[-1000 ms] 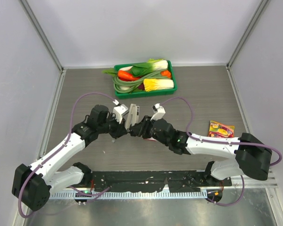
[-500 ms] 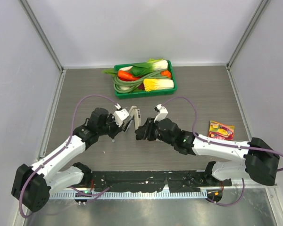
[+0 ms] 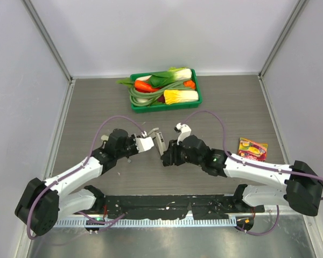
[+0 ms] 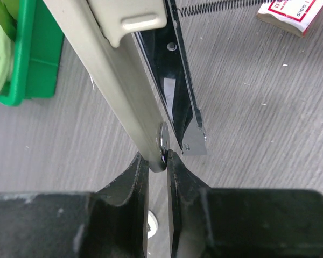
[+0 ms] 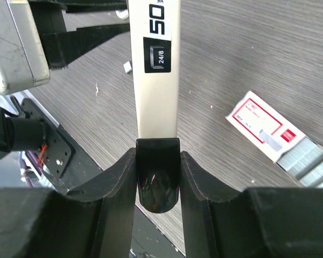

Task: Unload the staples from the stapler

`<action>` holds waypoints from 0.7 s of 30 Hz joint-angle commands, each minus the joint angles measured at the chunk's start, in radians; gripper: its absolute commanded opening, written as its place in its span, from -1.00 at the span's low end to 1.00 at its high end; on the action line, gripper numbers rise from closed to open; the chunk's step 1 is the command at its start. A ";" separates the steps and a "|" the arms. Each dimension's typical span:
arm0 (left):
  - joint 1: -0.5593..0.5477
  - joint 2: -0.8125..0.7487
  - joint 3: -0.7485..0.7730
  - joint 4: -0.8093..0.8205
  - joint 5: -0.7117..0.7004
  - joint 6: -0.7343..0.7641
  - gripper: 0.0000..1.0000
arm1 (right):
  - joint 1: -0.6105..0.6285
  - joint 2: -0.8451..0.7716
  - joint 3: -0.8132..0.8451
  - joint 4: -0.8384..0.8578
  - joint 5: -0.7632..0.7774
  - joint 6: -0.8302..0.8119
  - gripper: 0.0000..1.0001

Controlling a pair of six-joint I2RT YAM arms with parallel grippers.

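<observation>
Pinching the opened stapler (image 5: 157,97) between them, both arms hold it up off the counter (image 5: 231,54). The left tool (image 4: 157,161) clamps the free tip of its base, and the right tool (image 5: 158,161) grips its black end. Grey staples (image 5: 309,158) lie beside a red-and-white box (image 5: 261,126).

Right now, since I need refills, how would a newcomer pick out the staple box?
On the grey wood-grain table, look right of the stapler clamped in the right gripper, in that wrist's view. A flat box lies there beside grey staple strips; its white face with red borders sets it apart.
</observation>
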State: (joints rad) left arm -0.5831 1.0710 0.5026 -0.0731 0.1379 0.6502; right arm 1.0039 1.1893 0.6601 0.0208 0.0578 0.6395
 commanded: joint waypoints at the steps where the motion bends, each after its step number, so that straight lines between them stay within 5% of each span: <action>1: -0.021 0.001 -0.071 0.180 -0.057 0.212 -0.97 | -0.011 -0.079 -0.013 -0.050 0.048 -0.084 -0.99; 21: -0.032 0.009 -0.124 0.322 -0.115 0.298 -0.92 | 0.019 -0.062 -0.111 0.005 0.040 -0.113 -0.99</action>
State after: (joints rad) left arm -0.6109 1.0893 0.3538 0.1860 0.0448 0.9512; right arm 1.0306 1.1263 0.5415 -0.0460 0.0128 0.5251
